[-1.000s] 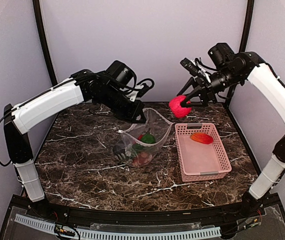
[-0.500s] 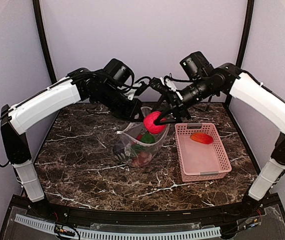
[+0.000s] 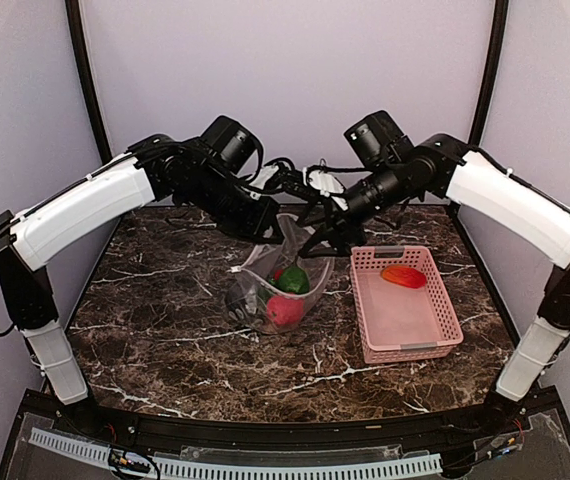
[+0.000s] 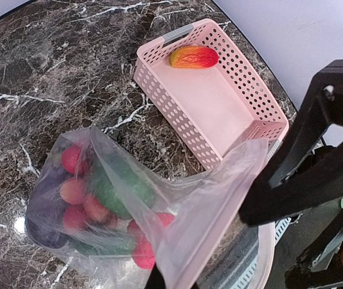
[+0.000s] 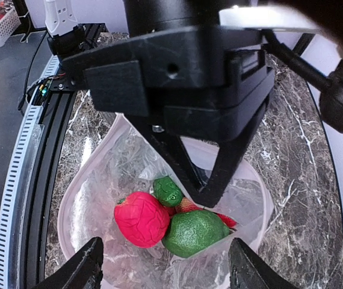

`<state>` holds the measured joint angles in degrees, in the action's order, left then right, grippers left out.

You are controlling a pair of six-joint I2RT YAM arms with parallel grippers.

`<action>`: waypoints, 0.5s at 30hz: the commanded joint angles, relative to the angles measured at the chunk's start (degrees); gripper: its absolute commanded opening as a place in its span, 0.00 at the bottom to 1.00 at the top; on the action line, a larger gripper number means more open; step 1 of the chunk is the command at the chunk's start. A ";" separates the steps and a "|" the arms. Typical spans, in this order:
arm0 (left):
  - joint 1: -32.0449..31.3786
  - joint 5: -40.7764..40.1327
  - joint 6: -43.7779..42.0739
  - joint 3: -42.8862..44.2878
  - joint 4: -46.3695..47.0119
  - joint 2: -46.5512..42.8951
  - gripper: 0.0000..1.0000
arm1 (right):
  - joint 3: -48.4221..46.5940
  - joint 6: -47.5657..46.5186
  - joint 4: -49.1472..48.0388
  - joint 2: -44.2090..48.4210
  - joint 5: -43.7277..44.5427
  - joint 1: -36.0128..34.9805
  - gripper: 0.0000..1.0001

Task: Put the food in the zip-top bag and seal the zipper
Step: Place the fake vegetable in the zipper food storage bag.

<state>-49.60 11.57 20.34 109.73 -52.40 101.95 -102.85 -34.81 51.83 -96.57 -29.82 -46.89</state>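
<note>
My left claw [image 5: 204, 194] is clamped on the far rim of the zip-top bag [image 5: 96, 198] and lifts that edge, so the mouth stands wide open. The bag sits on the dark marble tabletop [image 3: 155, 300], about in the middle, just left of the pink basket [image 3: 443, 335]. My right claw [image 5: 168, 272] hangs over the open mouth with its fingers apart and nothing between them. Inside the bag I see a round red piece [image 5: 140, 218] touching a green lime-like fruit [image 5: 194, 232], with more red, green and dark pieces beside them. One orange-red oval [image 3: 403, 276] lies at the far end of the basket, apart from the bag.
</note>
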 commanded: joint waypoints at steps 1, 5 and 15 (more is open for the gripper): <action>0.16 -0.23 -0.39 -1.17 -0.78 -3.34 0.01 | 0.95 -0.41 -0.95 4.97 2.54 -0.33 0.69; 0.12 -0.15 -0.53 -1.12 -0.77 -3.29 0.01 | 5.46 -1.60 -1.61 8.94 5.60 0.68 0.68; 0.47 0.99 -0.58 -1.08 -0.02 -3.00 0.01 | 20.06 -2.06 -3.63 17.17 2.96 12.80 0.67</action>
<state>-49.60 11.73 20.27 109.32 -52.40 101.36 -87.96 -36.62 49.45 -81.56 -25.56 -38.26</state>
